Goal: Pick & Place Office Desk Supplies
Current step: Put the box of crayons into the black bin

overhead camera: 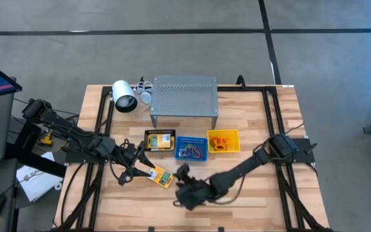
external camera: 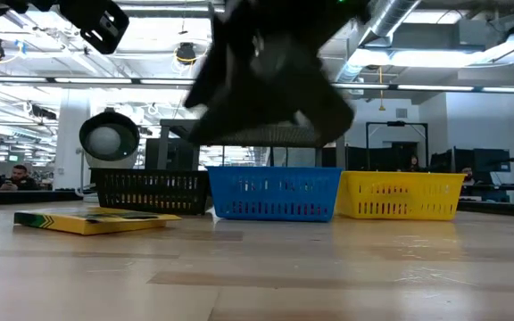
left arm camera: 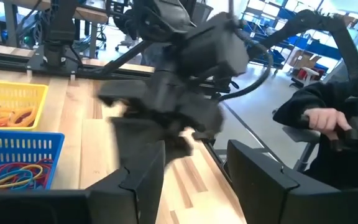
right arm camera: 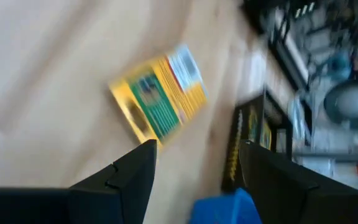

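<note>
A flat yellow-and-green crayon pack (overhead camera: 160,176) lies flat on the table in front of the baskets, also showing in the low view (external camera: 87,219) and the right wrist view (right arm camera: 158,94). My left gripper (overhead camera: 138,162) hovers open just to the pack's left, and in its wrist view (left arm camera: 194,180) there is nothing between the fingers. My right gripper (overhead camera: 183,179) hovers open to the pack's right, above the table, pointing toward the pack (right arm camera: 194,168). A second pack lies in the black basket (overhead camera: 160,140).
Three small baskets stand in a row: the black one, a blue one (overhead camera: 190,148) holding coloured band loops, and a yellow one (overhead camera: 223,142) holding orange items. Behind them are a grey perforated shelf (overhead camera: 184,96) and a white cylindrical lamp (overhead camera: 124,96). A person's hand (left arm camera: 321,118) shows beyond the table.
</note>
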`<state>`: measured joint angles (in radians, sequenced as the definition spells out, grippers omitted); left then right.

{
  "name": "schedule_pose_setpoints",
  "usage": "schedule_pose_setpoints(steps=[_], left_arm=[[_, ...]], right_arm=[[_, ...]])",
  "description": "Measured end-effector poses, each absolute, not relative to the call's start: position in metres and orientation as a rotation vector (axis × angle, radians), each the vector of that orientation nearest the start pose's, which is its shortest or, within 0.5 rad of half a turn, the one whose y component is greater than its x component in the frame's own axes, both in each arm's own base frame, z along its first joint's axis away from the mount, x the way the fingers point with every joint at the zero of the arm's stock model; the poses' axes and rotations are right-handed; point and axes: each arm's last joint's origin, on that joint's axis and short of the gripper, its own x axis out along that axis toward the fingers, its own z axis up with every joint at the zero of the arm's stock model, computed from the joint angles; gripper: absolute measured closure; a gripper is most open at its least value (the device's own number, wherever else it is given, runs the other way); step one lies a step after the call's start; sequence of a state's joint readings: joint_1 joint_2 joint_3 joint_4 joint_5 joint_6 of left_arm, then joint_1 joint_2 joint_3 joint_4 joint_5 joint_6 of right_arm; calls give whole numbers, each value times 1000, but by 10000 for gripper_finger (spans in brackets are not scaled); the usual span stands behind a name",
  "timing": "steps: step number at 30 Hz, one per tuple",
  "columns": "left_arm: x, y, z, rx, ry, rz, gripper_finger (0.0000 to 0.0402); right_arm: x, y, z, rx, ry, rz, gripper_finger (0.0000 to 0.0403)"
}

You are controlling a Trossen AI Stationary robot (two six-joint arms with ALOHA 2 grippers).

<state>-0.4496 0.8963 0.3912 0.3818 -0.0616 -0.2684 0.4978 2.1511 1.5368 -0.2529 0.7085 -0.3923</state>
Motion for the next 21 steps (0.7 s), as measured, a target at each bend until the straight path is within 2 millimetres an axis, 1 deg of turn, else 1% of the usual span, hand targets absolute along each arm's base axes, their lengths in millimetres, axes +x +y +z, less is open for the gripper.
schedule_pose_setpoints(steps=[2, 4, 6, 9, 12, 17, 21], left_arm=[[176, -83, 232, -234, 168, -370, 230], [176, -83, 232, -234, 169, -369, 229], [176, -83, 232, -235, 169, -371, 229], [176, -84, 232, -238, 168, -374, 231], [176, -84, 233, -256, 166, -375, 233], [175, -86, 233, -264, 162, -385, 234], [174, -88, 234, -264, 159, -403, 234]], right_arm=[[411, 213, 161, -859, 711, -42, 177], [412, 221, 149, -870, 690, -36, 177], [413, 226, 136, -942, 692, -78, 177], [415, 231, 122, -1041, 668, -164, 177], [415, 237, 106, -1098, 676, -154, 177], [415, 245, 104, -1116, 666, -138, 177], [413, 249, 104, -1176, 669, -84, 177]])
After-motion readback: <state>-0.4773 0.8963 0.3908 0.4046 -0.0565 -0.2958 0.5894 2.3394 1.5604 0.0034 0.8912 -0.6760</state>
